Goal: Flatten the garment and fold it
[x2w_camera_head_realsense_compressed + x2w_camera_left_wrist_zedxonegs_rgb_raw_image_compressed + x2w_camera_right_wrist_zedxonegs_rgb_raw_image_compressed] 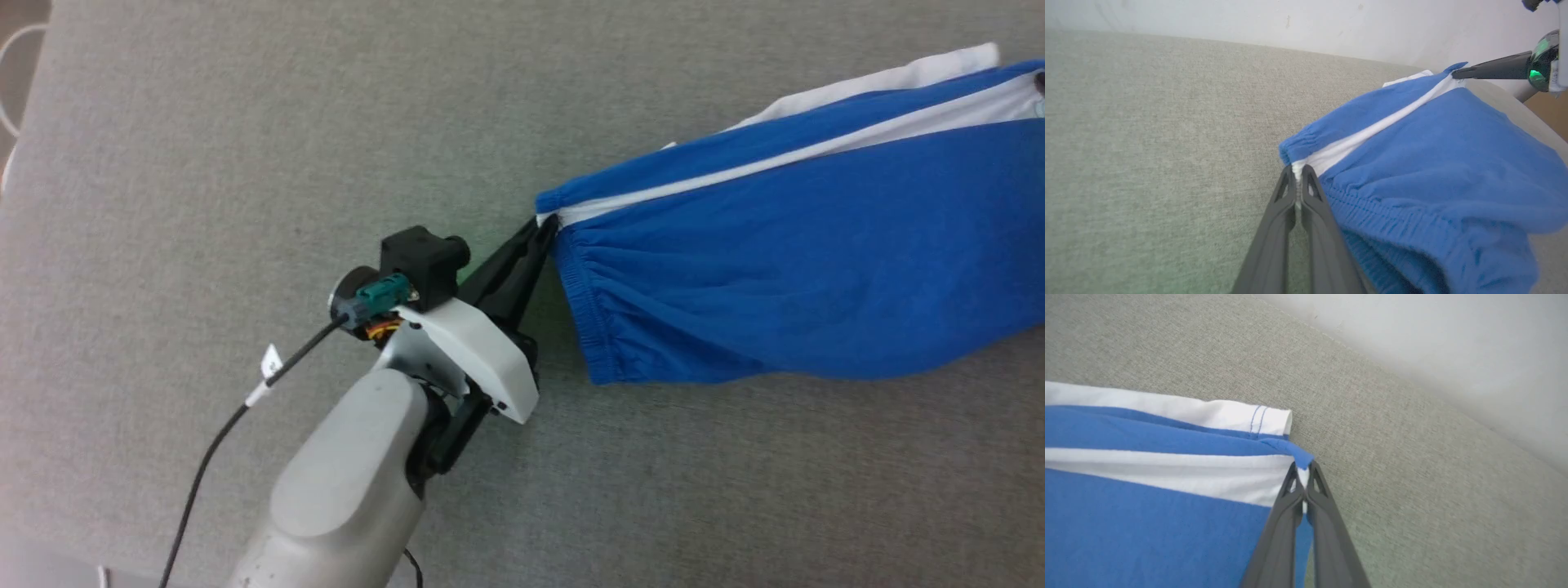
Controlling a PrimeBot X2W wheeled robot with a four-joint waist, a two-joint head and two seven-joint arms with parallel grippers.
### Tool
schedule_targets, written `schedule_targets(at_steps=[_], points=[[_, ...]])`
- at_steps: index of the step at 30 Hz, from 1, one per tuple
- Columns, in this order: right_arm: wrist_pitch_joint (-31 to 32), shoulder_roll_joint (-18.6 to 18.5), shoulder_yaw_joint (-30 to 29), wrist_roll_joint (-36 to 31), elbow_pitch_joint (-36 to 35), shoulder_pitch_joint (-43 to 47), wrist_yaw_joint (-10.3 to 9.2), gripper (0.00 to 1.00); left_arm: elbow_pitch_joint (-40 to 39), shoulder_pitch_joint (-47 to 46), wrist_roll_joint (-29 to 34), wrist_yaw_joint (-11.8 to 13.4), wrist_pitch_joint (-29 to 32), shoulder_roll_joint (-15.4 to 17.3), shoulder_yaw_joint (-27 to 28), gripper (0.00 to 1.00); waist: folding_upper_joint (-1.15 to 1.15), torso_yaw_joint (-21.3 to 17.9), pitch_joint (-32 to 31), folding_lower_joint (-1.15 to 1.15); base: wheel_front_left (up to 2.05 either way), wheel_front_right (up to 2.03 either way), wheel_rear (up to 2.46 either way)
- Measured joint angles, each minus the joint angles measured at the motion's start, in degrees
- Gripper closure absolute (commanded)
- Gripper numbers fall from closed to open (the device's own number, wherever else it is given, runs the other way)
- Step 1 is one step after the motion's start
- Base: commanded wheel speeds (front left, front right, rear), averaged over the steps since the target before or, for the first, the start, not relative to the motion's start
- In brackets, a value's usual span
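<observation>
Head view, centre: left gripper (545,230) pinches the garment (784,278) at its waistband corner; right wrist view, centre: right gripper (1303,475) clamps the white-striped hem corner over the grey surface (245,163).

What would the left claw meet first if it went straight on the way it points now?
The shorts: the left claw is shut on their waistband corner. Past that corner the line seems to run over the grey surface, though depth is unclear.
</observation>
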Motion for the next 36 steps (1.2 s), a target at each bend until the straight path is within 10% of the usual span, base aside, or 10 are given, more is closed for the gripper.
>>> schedule_targets(at_steps=[11,12,13,14,36], points=[[-9.6,0.0,6.3,-0.2,8.4,-4.2,0.01,1.00,6.7,-2.7,0.0,-1.0,-4.4,-3.0,-1.1,1.00,0.00,2.4,2.4,-0.01,0.00,0.00,0.00],[-11.0,0.2,6.5,-0.2,9.2,-4.3,0.01,0.69,7.1,-2.9,0.0,-1.1,-4.5,-3.1,-1.2,1.00,0.00,2.4,2.3,-0.02,0.00,0.00,0.00],[-12.6,0.5,6.7,-0.2,9.9,-4.3,0.00,0.00,7.7,-3.1,-0.1,-1.2,-4.8,-3.2,-1.3,0.72,0.00,2.4,2.1,-0.02,0.00,0.00,0.00],[-14.1,0.9,6.8,0.2,10.8,-4.3,0.00,0.00,8.2,-3.1,-0.1,-1.3,-5.1,-3.2,-1.3,0.00,0.00,2.4,1.7,-0.01,0.00,0.00,0.00],[-44.0,3.9,10.0,5.3,9.9,8.9,0.00,0.00,4.2,11.1,-8.0,3.9,-10.6,0.3,8.6,0.00,0.00,-3.0,-16.0,-0.03,0.00,0.00,0.00]])
